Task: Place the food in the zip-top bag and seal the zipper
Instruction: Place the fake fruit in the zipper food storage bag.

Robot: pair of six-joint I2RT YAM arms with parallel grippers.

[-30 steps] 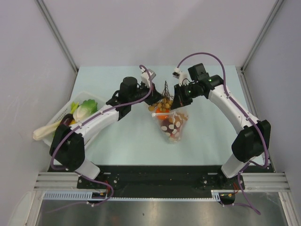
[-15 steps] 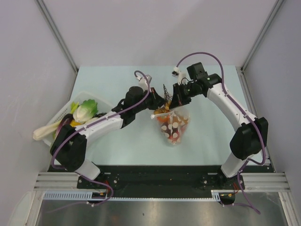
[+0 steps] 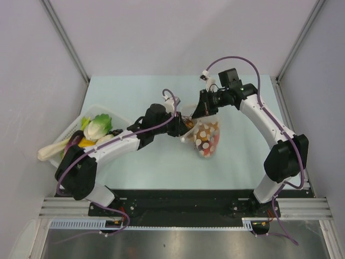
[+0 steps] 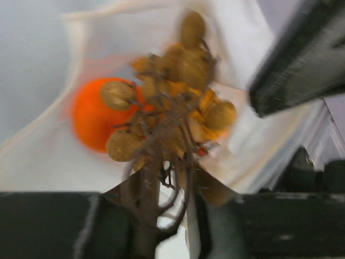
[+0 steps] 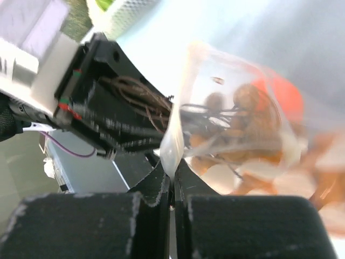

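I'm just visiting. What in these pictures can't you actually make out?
Left end effector: left wrist view is blurred; whether it grips the brown bunch's stem is unclear.
Food in the zip-top bag: top view too small, white dots mask it; uncountable.
Zipper: right wrist view blurred, partly behind the right end effector pinching the bag; sealed or not, unclear.
White tray: top view, left arm covers part.

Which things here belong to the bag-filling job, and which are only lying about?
In the job: zip-top bag, tan grape bunch, orange fruit, left gripper, right gripper pinching the bag's edge.
Lying about for now: white tray holding a leafy green vegetable and a long white vegetable.
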